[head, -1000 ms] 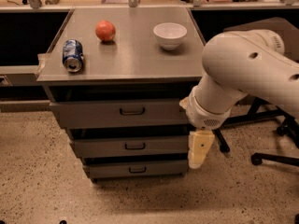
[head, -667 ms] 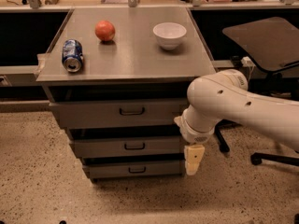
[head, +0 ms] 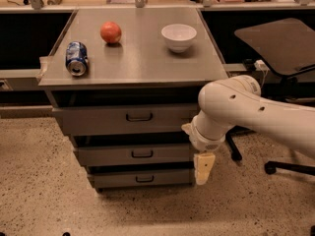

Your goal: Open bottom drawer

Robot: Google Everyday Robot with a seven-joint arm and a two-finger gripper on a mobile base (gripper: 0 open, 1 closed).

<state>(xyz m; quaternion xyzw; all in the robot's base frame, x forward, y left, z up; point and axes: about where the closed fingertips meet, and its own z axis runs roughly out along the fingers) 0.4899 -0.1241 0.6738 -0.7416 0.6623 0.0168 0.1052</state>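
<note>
The bottom drawer (head: 140,179) is the narrowest grey front, lowest of three in the metal cabinet, with a small dark loop handle (head: 144,179) at its centre. It sits flush and closed. My gripper (head: 203,170) hangs from the white arm (head: 236,112) just right of the cabinet, at the level of the bottom drawer's right end, pointing down. It is apart from the handle, to its right.
The middle drawer (head: 133,155) and top drawer (head: 125,118) are above. On the cabinet top (head: 142,58) lie a blue can (head: 76,58), a red apple (head: 110,32) and a white bowl (head: 178,36). An office chair (head: 285,48) stands right. Speckled floor (head: 44,191) in front.
The arm has swung lower and leftward toward the cabinet's right side; the gripper has come down beside the bottom drawer. The drawers have not moved.
</note>
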